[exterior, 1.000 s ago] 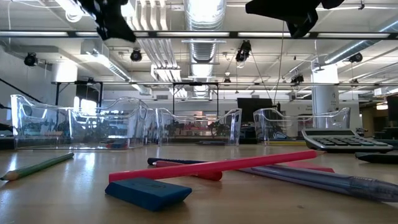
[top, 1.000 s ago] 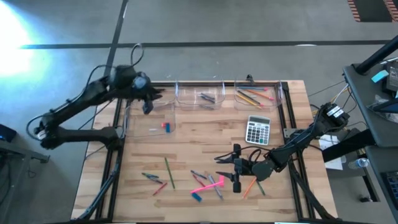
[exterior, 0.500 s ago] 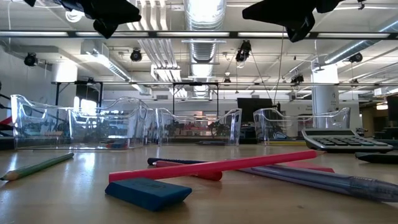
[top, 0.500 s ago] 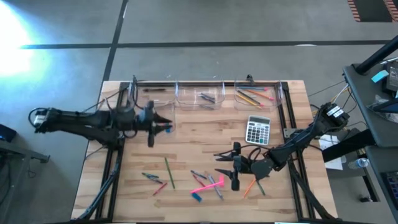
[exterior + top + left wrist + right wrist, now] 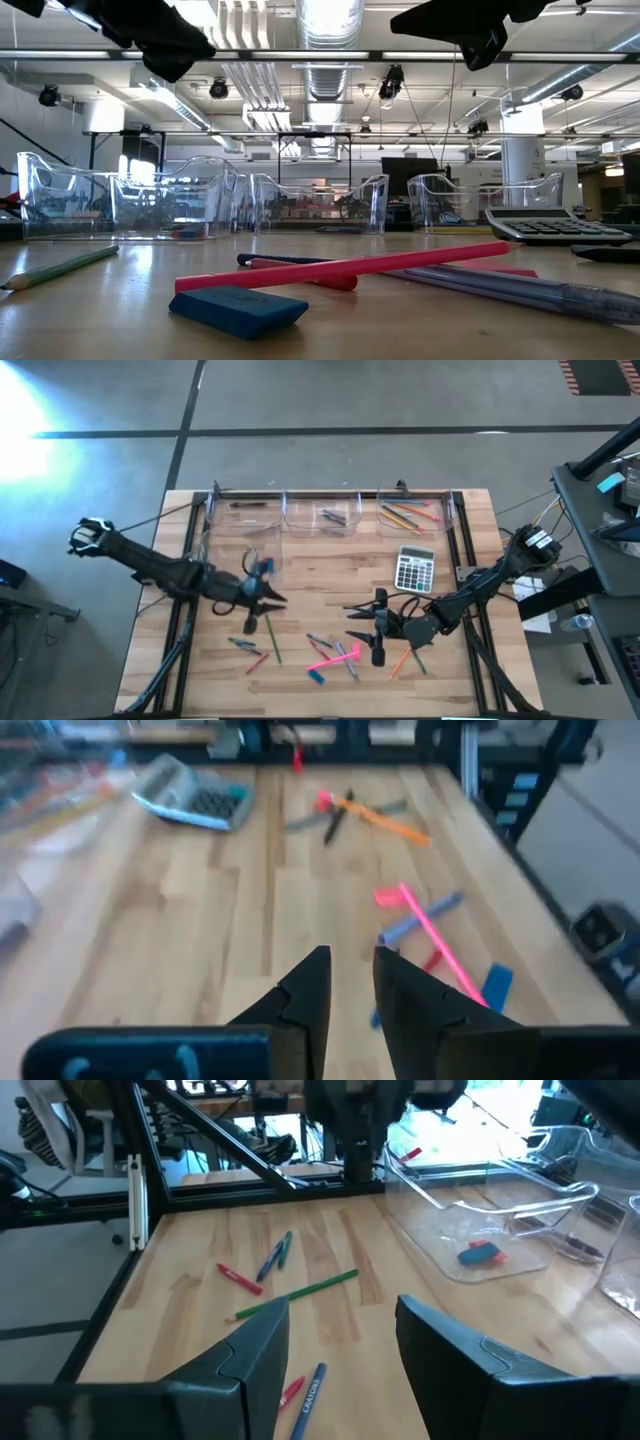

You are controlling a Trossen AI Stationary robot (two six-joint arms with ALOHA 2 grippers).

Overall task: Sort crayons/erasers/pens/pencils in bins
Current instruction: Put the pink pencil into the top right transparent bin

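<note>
My left gripper (image 5: 278,600) (image 5: 350,962) hangs over the table's left middle, above the far end of a green pencil (image 5: 272,638) (image 5: 300,1293), narrowly open with nothing between its fingers. My right gripper (image 5: 352,625) (image 5: 340,1315) hovers open and empty over the near right, beside pink sticks (image 5: 335,655) and an orange pencil (image 5: 400,660). A blue eraser (image 5: 316,677) (image 5: 238,310) lies flat near the front edge. Three clear bins (image 5: 320,512) line the far edge. A fourth bin (image 5: 240,555) at the left holds a blue eraser (image 5: 480,1255).
A grey calculator (image 5: 414,568) lies at the right, in front of the far-right bin (image 5: 415,512), which holds several pencils. Short crayons and pens (image 5: 245,648) are scattered near the front left. Bare wood lies in the table's middle.
My left gripper has swung from above the left bin toward the table's near edge and a little to the right. It has sunk lower and turned its fingers toward the right. The right arm and the things on the table have kept still.
</note>
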